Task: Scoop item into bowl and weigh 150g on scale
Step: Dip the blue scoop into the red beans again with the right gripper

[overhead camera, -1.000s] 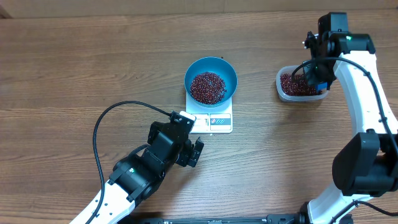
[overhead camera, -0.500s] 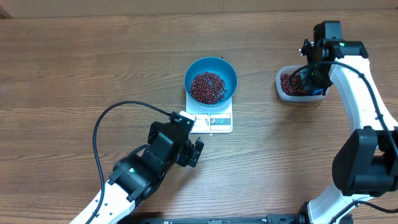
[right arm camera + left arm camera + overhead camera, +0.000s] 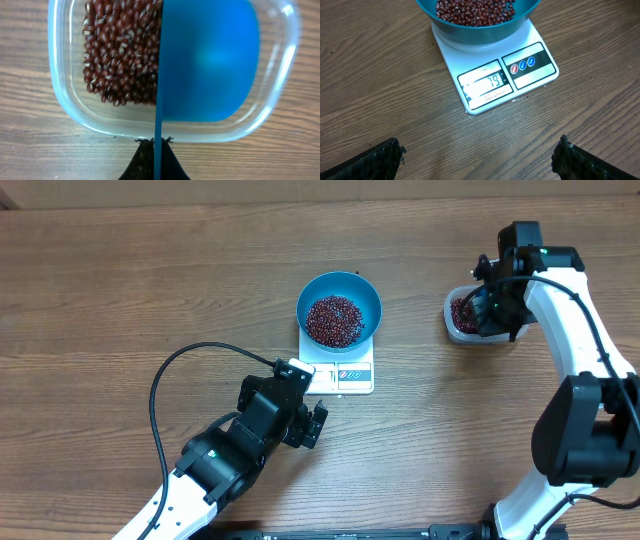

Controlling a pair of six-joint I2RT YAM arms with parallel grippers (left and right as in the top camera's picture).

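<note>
Wood-grain worktop [image 3: 120,290] carries the white scale [image 3: 345,377], its display reading 79, with the blue bowl [image 3: 372,298] standing on it and a heap of red-brown beans [image 3: 334,319] inside. Left jaws hang spread wide just in front of the scale, touching nothing. Right jaws pinch the thin handle of a blue scoop [image 3: 210,65] over a clear tub [image 3: 65,112] of more beans, well apart from the scale.
</note>
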